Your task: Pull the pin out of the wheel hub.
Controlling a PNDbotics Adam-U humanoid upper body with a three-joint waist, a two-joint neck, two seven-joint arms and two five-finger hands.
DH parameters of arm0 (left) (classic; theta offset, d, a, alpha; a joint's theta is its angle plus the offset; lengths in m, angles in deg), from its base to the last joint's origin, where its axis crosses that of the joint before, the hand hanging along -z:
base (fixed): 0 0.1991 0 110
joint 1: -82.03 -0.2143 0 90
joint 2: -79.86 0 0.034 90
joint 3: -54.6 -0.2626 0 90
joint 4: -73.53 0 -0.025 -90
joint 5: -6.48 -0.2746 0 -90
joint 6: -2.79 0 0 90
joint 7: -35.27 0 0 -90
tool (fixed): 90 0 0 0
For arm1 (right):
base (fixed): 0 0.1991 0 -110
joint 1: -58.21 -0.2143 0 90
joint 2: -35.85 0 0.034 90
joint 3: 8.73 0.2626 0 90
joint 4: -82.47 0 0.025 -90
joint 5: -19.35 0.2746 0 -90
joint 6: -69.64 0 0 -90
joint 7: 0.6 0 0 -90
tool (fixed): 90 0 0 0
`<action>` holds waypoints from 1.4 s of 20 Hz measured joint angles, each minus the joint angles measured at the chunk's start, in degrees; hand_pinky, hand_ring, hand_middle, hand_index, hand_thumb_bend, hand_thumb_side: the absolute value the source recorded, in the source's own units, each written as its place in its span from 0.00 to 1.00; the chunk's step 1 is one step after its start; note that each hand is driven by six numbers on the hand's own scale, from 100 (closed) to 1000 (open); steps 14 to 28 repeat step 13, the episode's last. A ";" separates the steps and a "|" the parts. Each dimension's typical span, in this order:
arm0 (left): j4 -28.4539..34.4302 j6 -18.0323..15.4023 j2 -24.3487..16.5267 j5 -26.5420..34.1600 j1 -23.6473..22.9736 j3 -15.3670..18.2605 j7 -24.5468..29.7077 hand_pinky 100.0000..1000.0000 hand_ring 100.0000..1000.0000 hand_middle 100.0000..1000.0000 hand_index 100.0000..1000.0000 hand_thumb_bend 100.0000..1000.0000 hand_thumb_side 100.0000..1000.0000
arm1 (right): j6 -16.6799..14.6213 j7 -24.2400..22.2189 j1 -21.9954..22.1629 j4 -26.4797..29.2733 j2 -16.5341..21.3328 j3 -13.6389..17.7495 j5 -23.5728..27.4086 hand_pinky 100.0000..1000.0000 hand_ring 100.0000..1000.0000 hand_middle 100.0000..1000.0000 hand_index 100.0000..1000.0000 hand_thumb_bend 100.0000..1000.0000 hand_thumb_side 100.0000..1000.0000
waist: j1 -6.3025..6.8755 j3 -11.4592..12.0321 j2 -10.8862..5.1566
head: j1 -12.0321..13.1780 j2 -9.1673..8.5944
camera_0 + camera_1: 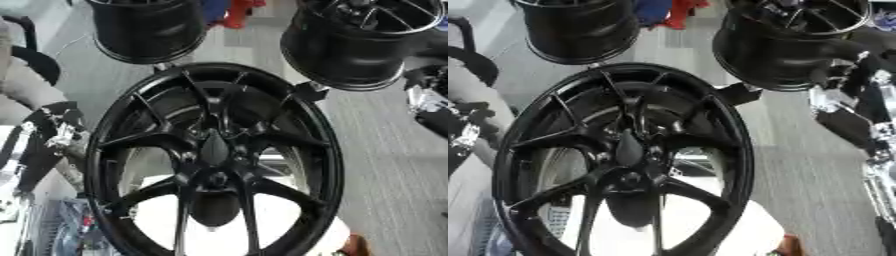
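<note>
Two hands show only in part, and I cannot tell how their fingers stand or if they hold anything. The left hand (54,131) is at the left edge of the frame, just beside the rim. The right hand (859,100) is at the right edge, apart from the wheel. The wheel (214,160) fills the centre, its face turned up to the camera, probably so the hub (214,177) is easy to reach. The pin itself I cannot make out there. Two more wheels (149,30) stand at the top.
</note>
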 measured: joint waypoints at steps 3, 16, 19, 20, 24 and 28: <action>0.00 0.00 0.03 0.00 0.12 -0.01 0.00 0.51 0.53 0.61 0.75 0.11 0.58 | -0.12 0.11 -0.26 0.00 -2.40 -2.11 0.13 0.56 0.61 0.72 0.84 0.00 0.03 | -0.04 -0.01 0.28 | -0.09 -0.01; 0.00 0.03 0.08 -0.01 0.33 -0.31 0.03 0.51 0.54 0.61 0.75 0.10 0.58 | -0.16 -1.32 -0.36 -1.81 -4.08 -5.18 1.16 0.56 0.61 0.72 0.83 0.00 0.05 | -0.06 0.21 0.40 | -0.16 0.00; 0.00 0.03 0.08 -0.01 0.33 -0.31 0.03 0.51 0.54 0.61 0.75 0.10 0.58 | -0.16 -1.32 -0.36 -1.81 -4.08 -5.18 1.16 0.56 0.61 0.72 0.83 0.00 0.05 | -0.06 0.21 0.40 | -0.16 0.00; 0.00 0.03 0.08 -0.01 0.33 -0.31 0.03 0.51 0.54 0.61 0.75 0.10 0.58 | -0.16 -1.32 -0.36 -1.81 -4.08 -5.18 1.16 0.56 0.61 0.72 0.83 0.00 0.05 | -0.06 0.21 0.40 | -0.16 0.00; 0.00 0.03 0.08 -0.01 0.33 -0.31 0.03 0.51 0.54 0.61 0.75 0.10 0.58 | -0.16 -1.32 -0.36 -1.81 -4.08 -5.18 1.16 0.56 0.61 0.72 0.83 0.00 0.05 | -0.06 0.21 0.40 | -0.16 0.00; 0.00 0.03 0.08 -0.01 0.33 -0.31 0.03 0.51 0.54 0.61 0.75 0.10 0.58 | -0.16 -1.32 -0.36 -1.81 -4.08 -5.18 1.16 0.56 0.61 0.72 0.83 0.00 0.05 | -0.06 0.21 0.40 | -0.16 0.00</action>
